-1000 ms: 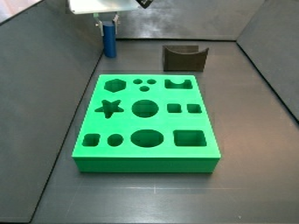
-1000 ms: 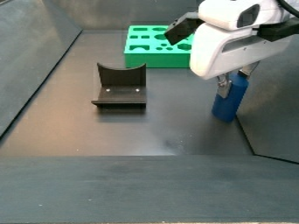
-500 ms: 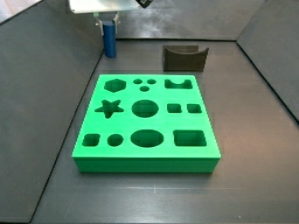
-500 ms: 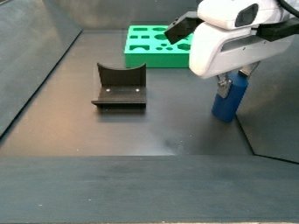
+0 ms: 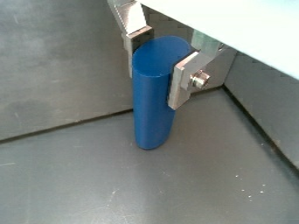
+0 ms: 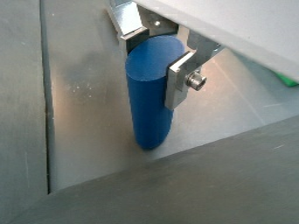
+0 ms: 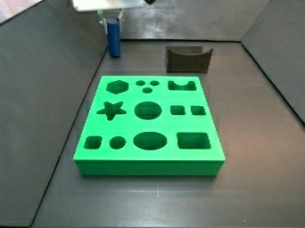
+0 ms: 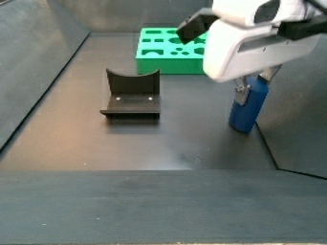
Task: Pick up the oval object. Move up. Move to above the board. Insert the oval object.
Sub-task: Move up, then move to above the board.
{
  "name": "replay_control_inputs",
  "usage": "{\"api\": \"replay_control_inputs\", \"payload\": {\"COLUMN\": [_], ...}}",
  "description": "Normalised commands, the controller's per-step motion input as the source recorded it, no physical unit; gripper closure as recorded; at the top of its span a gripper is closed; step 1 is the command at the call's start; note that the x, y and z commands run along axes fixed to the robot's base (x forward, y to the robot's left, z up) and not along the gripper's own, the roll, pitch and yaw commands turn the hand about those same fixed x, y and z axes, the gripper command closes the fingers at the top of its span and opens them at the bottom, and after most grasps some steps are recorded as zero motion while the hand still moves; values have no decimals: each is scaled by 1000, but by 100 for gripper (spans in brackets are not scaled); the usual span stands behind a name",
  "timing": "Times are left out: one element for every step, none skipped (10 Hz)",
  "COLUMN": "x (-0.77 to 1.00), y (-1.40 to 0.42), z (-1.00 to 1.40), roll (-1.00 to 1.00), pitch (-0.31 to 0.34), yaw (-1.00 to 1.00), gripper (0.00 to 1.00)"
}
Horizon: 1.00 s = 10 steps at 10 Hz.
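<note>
Between the gripper's (image 5: pixel 162 59) plates stands the oval object (image 5: pixel 153 96), long axis upright, seemingly clamped near its top. From it, the board (image 7: pixel 150 119) lies toward five o'clock in a side view.

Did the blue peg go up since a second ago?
Yes, slightly. In a side view the oval object, clamped in the pincer, sits higher against the fixture and board.
</note>
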Motion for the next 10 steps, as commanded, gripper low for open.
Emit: {"api": "replay_control_inputs", "payload": {"x": [-69, -51, -43, -39, 221, 234, 197, 173, 156, 143], "y": [-4, 5, 4, 8, 17, 18, 7, 4, 3, 2], "z": [706, 553, 422, 285, 1000, 1000, 1000, 1000, 1000, 1000], "roll": [2, 25, 40, 55, 68, 74, 54, 41, 34, 33], "pitch": [34, 34, 40, 45, -299, -297, -153, -61, 13, 63], "yaw": [-26, -27, -26, -23, 160, 164, 122, 87, 65, 51], "gripper": [100, 100, 100, 100, 100, 100, 100, 100, 100, 100]}}
